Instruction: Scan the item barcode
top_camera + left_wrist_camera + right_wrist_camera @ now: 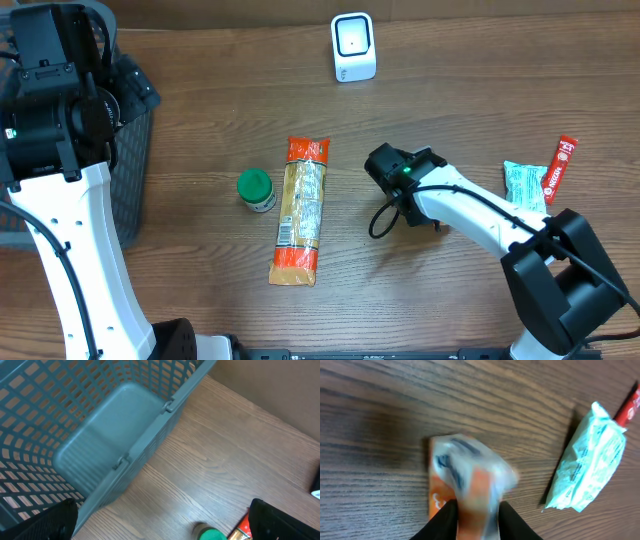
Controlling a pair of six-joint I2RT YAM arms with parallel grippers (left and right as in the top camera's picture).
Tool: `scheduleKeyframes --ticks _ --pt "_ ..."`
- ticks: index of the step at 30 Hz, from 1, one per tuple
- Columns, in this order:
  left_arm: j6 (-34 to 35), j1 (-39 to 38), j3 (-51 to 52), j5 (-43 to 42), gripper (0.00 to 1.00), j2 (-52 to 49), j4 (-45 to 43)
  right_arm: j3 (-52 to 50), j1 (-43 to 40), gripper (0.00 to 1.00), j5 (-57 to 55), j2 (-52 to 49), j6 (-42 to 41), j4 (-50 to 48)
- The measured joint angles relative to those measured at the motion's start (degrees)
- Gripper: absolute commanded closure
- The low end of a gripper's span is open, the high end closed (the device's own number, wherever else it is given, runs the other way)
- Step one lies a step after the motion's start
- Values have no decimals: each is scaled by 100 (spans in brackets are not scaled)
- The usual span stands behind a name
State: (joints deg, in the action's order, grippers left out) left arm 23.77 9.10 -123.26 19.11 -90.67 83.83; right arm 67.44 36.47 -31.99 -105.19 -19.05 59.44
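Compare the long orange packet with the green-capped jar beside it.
The orange packet is long and flat; the green-capped jar is short and round. The packet has orange ends; the jar has a green cap and white body. Both rest on the wooden table.

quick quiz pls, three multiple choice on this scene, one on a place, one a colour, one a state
1. The white scanner stands at which part of the table? A near edge B far side C left corner
2. Cap of the small bottle: A red B green C blue
3. The left gripper is: A open B shut on the bottle C shut on nothing
Answers: B, it stands beyond the long orange packet; B, green top seen overhead; A, fingers wide apart, nothing between.
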Motion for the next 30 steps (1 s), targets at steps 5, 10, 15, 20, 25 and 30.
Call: scheduleKeyframes --ticks 5,10,15,20,25,30 --pt "2 0 0 0 0 0 0 0 4 64 -17 0 15 -55" --pt "0 0 0 0 0 0 0 0 4 62 28 0 15 -190" --pt "2 0 0 0 0 0 0 2 -13 58 157 0 -96 -254" --pt "0 0 0 0 0 0 0 201 -376 63 682 0 -186 -162" --pt "0 0 0 0 0 0 0 474 -1005 71 1637 0 -61 -181" --pt "2 0 0 0 0 0 0 485 -1237 91 2315 -2 120 -74"
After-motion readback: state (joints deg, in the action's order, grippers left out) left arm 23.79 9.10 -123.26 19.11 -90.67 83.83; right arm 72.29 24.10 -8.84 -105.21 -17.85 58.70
